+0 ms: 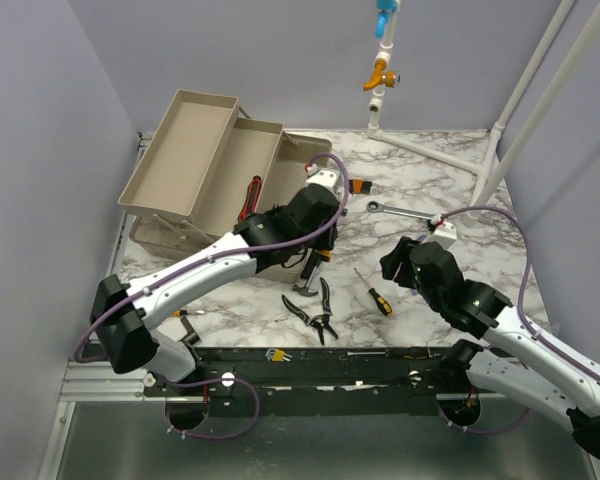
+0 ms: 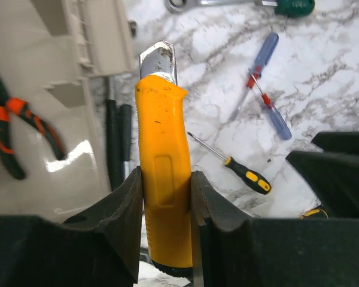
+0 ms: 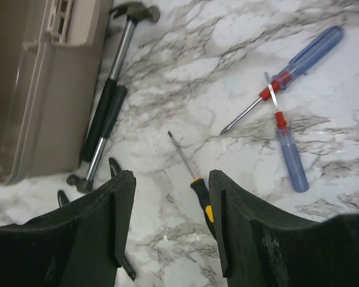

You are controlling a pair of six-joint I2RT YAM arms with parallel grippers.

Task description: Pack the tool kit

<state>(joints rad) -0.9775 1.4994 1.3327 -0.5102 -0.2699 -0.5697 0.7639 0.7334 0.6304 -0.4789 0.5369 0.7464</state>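
Marble counter (image 1: 420, 185) carried loose screwdrivers (image 3: 296, 161), hammers (image 3: 110, 98), wrench (image 1: 400, 212); pliers (image 2: 39, 128) and a red-and-black tool lay in the toolbox (image 1: 255, 150). My left claw (image 2: 166, 197) gripped the yellow utility knife (image 2: 161, 137); right claw (image 3: 170, 185) hung released.

Toolbox (image 1: 210, 160): open at rear left. Orange-handled pliers (image 2: 18, 125) lie in it, with bare floor beside them.

Its right wall is obstructed low down by two hammers (image 3: 110, 101) lying along it, just beside.

Left arm (image 1: 200, 275) spans diagonally from the near-left base to table centre and covers the lane in front of the toolbox.

Centre clutter: 2 blue screwdrivers (image 3: 287, 72) lie crossed. 1 yellow-handled screwdriver (image 3: 194, 179) lies under the right gripper (image 3: 170, 221), whose fingers stand apart with nothing between. Black pliers (image 1: 315, 310) lie near front centre.

Wrench (image 1: 400, 212) lies rear centre. To its right the table (image 1: 460, 190) is bare marble up to the pipe frame (image 1: 500, 130), which fences the right rear corner. A valve (image 1: 380, 75) hangs above the rear edge.
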